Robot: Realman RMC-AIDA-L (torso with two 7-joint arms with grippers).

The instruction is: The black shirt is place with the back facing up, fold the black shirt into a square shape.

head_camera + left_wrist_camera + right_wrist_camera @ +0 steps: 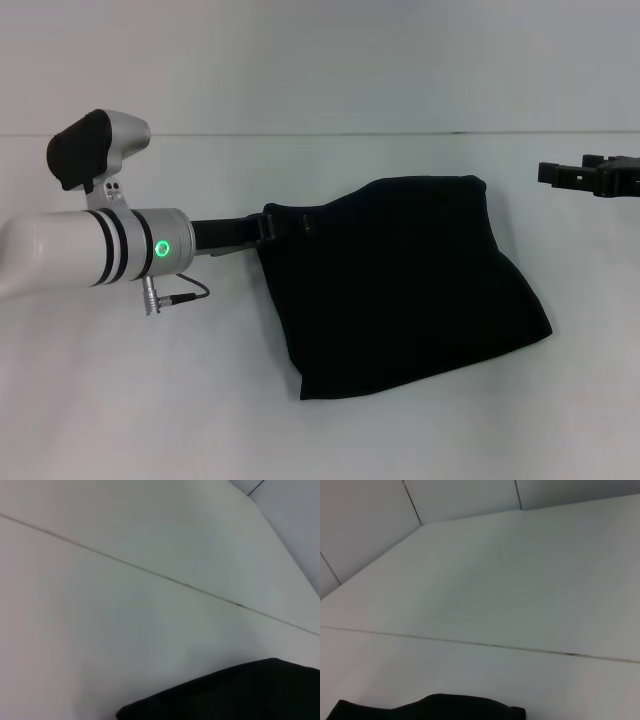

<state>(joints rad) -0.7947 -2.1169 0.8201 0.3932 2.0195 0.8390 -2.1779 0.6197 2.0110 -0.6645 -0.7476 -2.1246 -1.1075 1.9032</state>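
STEP: final squaring | black shirt point(400, 285): folded, lopsided | left gripper point(283, 226): at far-left corner, fingers' state cannot be told | right gripper point(590, 178): clear, far right, fingers open | ADVICE: draw corner left, level edges.

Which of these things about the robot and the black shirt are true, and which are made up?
1. The black shirt is lying folded on the white table. True.
2. The left gripper is at the shirt's edge. True: it reaches that edge from the robot's left side.
3. The right gripper is holding the shirt. False: it is off to the right, apart from the shirt, with bare table between them.
4. White letters show on the shirt. False: only plain black cloth can be seen.
5. A cup stands beside the shirt. False: nothing else lies on the table.
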